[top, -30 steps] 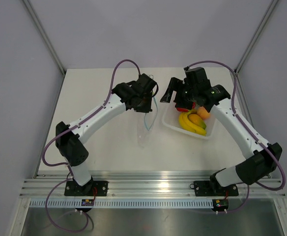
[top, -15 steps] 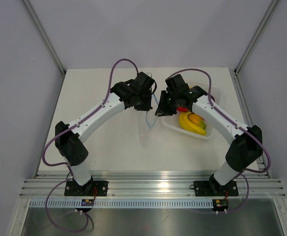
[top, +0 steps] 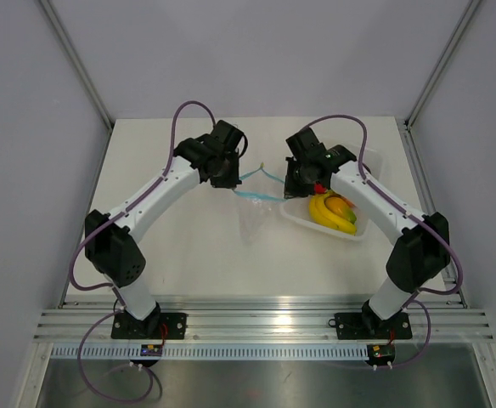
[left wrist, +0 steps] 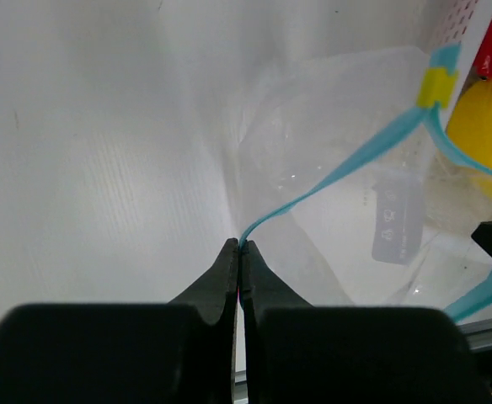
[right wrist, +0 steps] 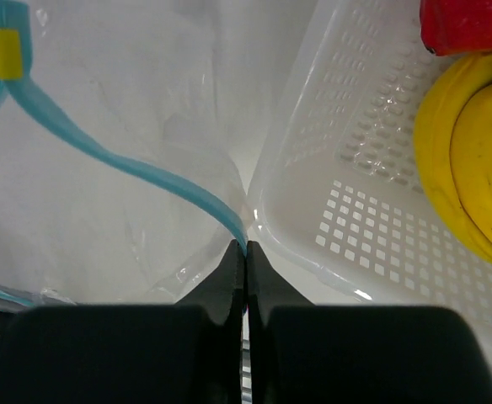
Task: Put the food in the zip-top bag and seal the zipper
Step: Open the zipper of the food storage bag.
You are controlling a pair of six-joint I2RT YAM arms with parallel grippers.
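The clear zip-top bag (top: 252, 219) hangs between my two grippers, its mouth spread. Its light-blue zipper (left wrist: 339, 168) runs in two strips that meet at a yellow slider (left wrist: 437, 86). My left gripper (left wrist: 240, 246) is shut on one strip, and my right gripper (right wrist: 246, 246) is shut on the other strip of the zipper (right wrist: 145, 172), right beside the tray's rim. The food sits in the white tray (top: 292, 212): a yellow banana bunch (top: 331, 214) with an orange peach (top: 343, 202) partly showing behind it. No food shows inside the bag.
A red object (right wrist: 465, 21) lies in the perforated tray (right wrist: 355, 210) next to the bananas (right wrist: 465, 168). The tray touches the bag's right side. Grey walls enclose the table at the back and sides.
My right gripper came down at the bag's mouth and shut on a zipper strip. My left gripper pulled its strip to the left, spreading the mouth.
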